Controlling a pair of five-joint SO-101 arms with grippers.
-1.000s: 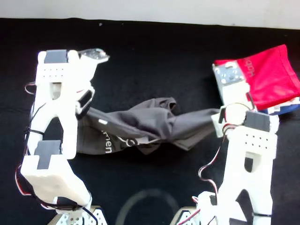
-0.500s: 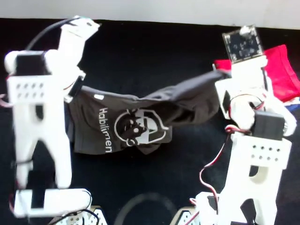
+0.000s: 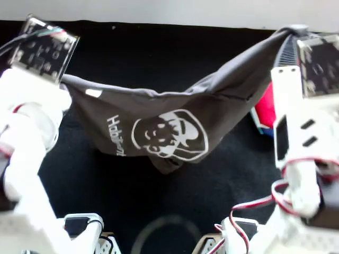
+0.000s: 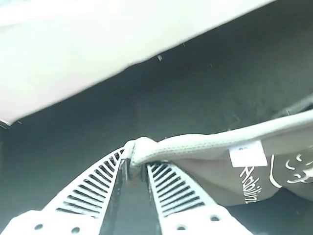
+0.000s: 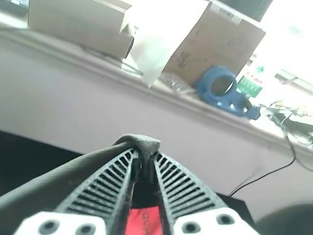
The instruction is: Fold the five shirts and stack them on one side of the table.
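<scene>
A dark grey shirt (image 3: 169, 127) with a white face print hangs stretched between my two arms, lifted off the black table (image 3: 159, 47). My left gripper (image 4: 136, 152) is shut on one corner of the grey shirt (image 4: 205, 147) at the left. At the upper right, my right gripper (image 5: 143, 147) is shut on the other corner (image 3: 286, 34). The shirt's middle sags down toward the table. A folded red shirt (image 3: 265, 108) lies on the right side, mostly hidden behind the right arm; a strip of red shirt (image 5: 143, 220) shows between the right fingers.
A blue edge (image 3: 266, 130) of another folded garment peeks out under the red shirt. A white wall (image 3: 159, 10) runs along the table's far edge. Both arm bases (image 3: 85, 233) stand at the near edge. A ledge with boxes and a blue object (image 5: 222, 90) lies beyond.
Both arms have risen and spread apart, lifting the grey shirt, already held crumpled between them, until it hangs stretched with its print facing out.
</scene>
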